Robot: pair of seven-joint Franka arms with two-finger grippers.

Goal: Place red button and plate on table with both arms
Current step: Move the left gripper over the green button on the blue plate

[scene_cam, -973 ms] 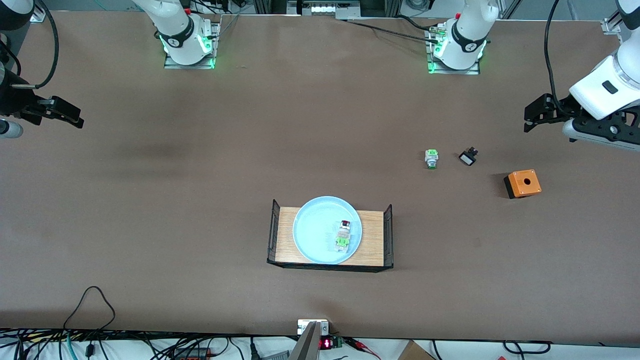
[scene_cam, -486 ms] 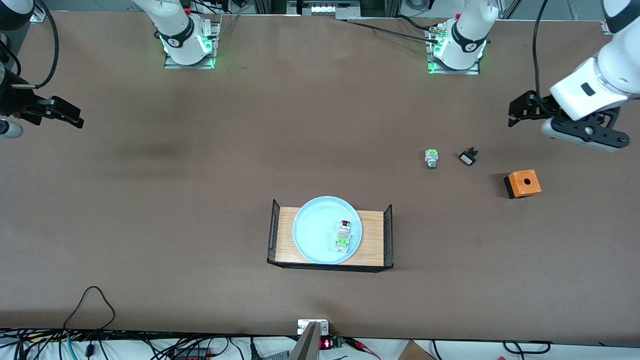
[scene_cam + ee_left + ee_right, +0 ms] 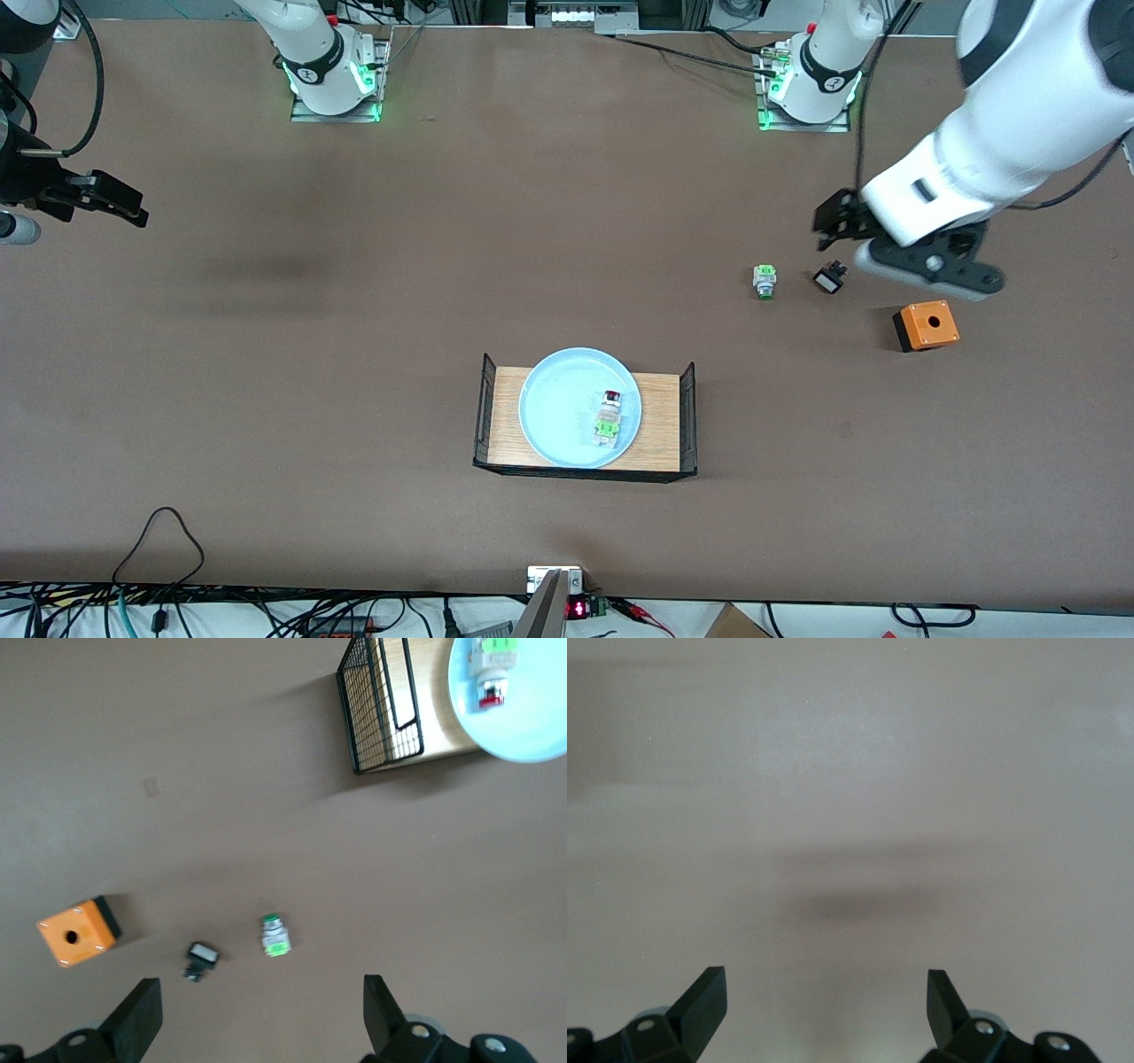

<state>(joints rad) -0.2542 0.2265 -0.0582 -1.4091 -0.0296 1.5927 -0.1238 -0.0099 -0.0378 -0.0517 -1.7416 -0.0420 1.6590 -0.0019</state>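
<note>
The red button [image 3: 609, 415] lies in the light blue plate [image 3: 558, 408], which rests on a small wooden tray [image 3: 660, 416] on the brown table [image 3: 354, 310]. My left gripper [image 3: 831, 223] is open and empty in the air, over the table beside a small black-and-white part [image 3: 828, 280]. In the left wrist view the left gripper [image 3: 261, 1019] is open, and the plate [image 3: 532, 726] and red button [image 3: 492, 678] show at the frame's corner. My right gripper [image 3: 133, 206] waits open and empty at the right arm's end of the table. The right wrist view shows the right gripper [image 3: 824, 1001] over bare table.
A green-capped button [image 3: 765, 281] lies beside the black-and-white part; both show in the left wrist view, the button [image 3: 275, 936] and the part [image 3: 200, 958]. An orange box [image 3: 926, 325] with a hole stands nearer the front camera. The tray has black mesh ends [image 3: 381, 700].
My left arm has swung in from the left arm's end of the table toward the middle and now hangs over the small parts. The right arm has not moved.
</note>
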